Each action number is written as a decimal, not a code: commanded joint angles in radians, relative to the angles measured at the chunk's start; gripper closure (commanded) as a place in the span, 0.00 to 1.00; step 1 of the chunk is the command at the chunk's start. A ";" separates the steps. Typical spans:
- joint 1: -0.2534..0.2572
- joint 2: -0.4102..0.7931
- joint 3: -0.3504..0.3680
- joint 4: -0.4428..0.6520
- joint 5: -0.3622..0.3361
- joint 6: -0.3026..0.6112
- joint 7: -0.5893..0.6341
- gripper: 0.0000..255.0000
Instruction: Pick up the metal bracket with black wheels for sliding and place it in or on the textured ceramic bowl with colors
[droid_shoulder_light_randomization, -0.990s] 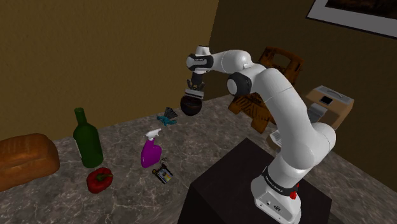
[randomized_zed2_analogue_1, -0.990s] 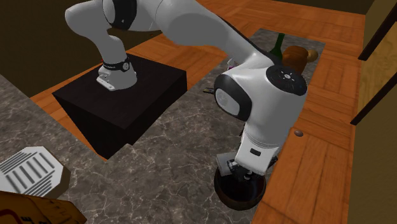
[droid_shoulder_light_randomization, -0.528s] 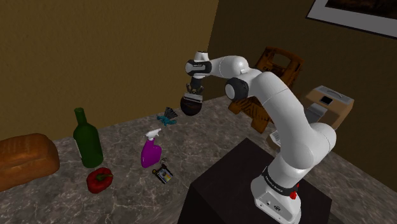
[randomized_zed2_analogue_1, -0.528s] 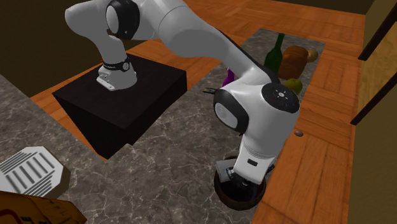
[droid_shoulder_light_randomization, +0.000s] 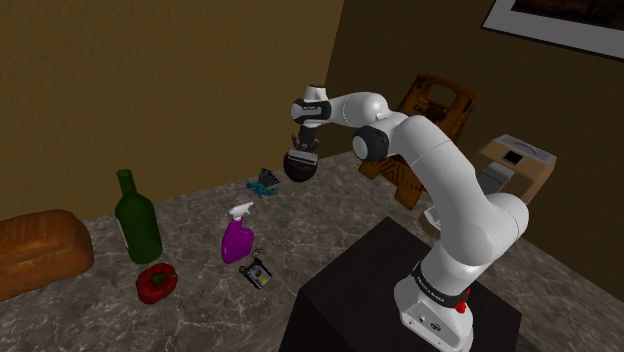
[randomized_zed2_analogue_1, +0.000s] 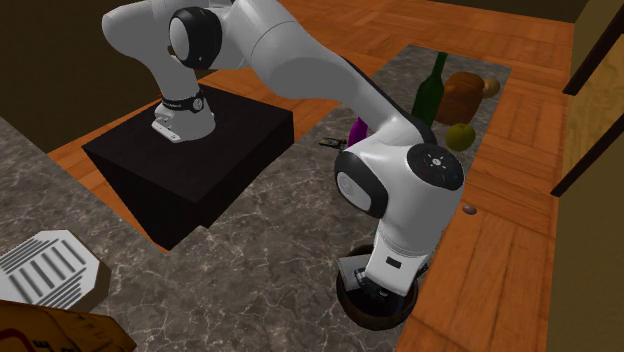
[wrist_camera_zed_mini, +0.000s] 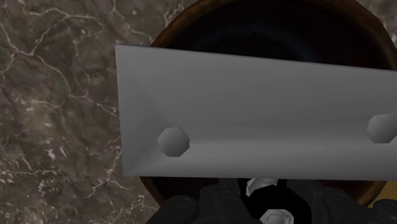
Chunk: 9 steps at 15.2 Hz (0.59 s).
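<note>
While poised straight over the bowl (droid_shoulder_light_randomization: 300, 167), clasps the bracket (wrist_camera_zed_mini: 254, 121) in the gripper (wrist_camera_zed_mini: 254, 198), with black fingers (wrist_camera_zed_mini: 181, 209) drawn in close on the grey plate's near edge and nothing else in the grip. Holds that plate flat and broadside across the bowl's dark mouth, off the marbled surface (wrist_camera_zed_mini: 57, 95) and not yet inside. Placed so, most likely, for a release that lands within the brown rim rather than on the stone. Works at the far side of the surface, by the wall (droid_shoulder_light_randomization: 150, 80), well apart from the green bottle (droid_shoulder_light_randomization: 137, 218) and pink spray bottle (droid_shoulder_light_randomization: 238, 235) toward the shoulder view's left.

Rises from the stand (droid_shoulder_light_randomization: 350, 290), folds at the elbow, reaches level toward the far left. Bends the wrist sharply, aiming the gripper straight down, just above the bowl.
</note>
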 joint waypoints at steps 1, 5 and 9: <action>0.000 0.001 0.000 0.001 0.000 0.000 0.000 1.00; 0.000 0.001 0.000 0.001 0.000 0.000 0.000 0.00; 0.000 0.001 0.000 0.001 0.000 0.000 0.000 0.00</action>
